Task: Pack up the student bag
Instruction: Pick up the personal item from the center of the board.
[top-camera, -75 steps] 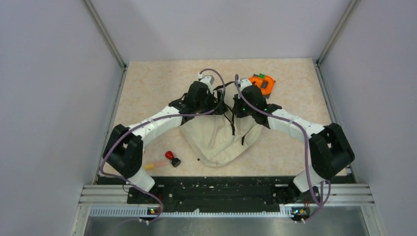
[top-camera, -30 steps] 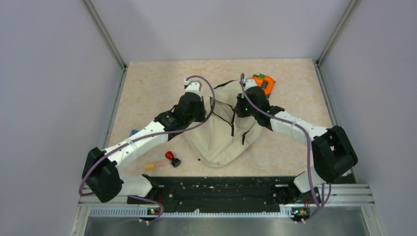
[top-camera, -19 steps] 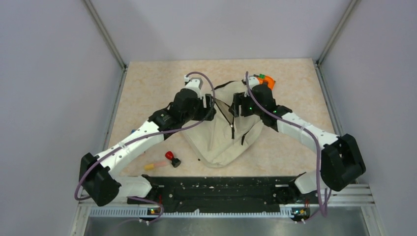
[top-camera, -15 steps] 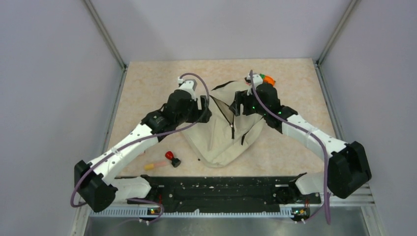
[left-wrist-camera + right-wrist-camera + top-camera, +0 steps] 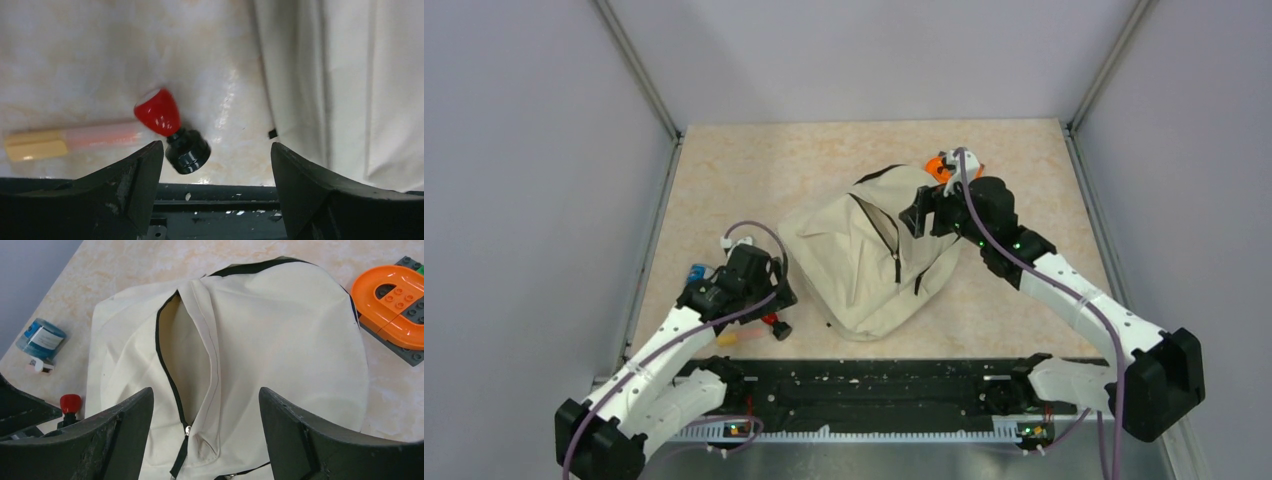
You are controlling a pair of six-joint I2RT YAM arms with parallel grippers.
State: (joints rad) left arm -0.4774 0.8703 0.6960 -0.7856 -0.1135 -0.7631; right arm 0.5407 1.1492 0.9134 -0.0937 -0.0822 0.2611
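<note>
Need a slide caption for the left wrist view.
Open left gripper above a red-and-black stamp and marker, beside the cream bag.

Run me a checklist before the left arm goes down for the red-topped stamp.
1. Left gripper open and empty: ok, jaws wide, nothing between them.
2. Stamp centred between the left fingers: not ok, it lies on its side close to one finger.
3. Stamp free of the marker: cannot tell, the marker's end meets the red top.
4. Student bag ready to receive: ok, its zipper opening gapes.
5. Right gripper out of the way: ok, open and empty over the bag, far from the stamp.
6. Left gripper's height above the table: cannot tell.
</note>
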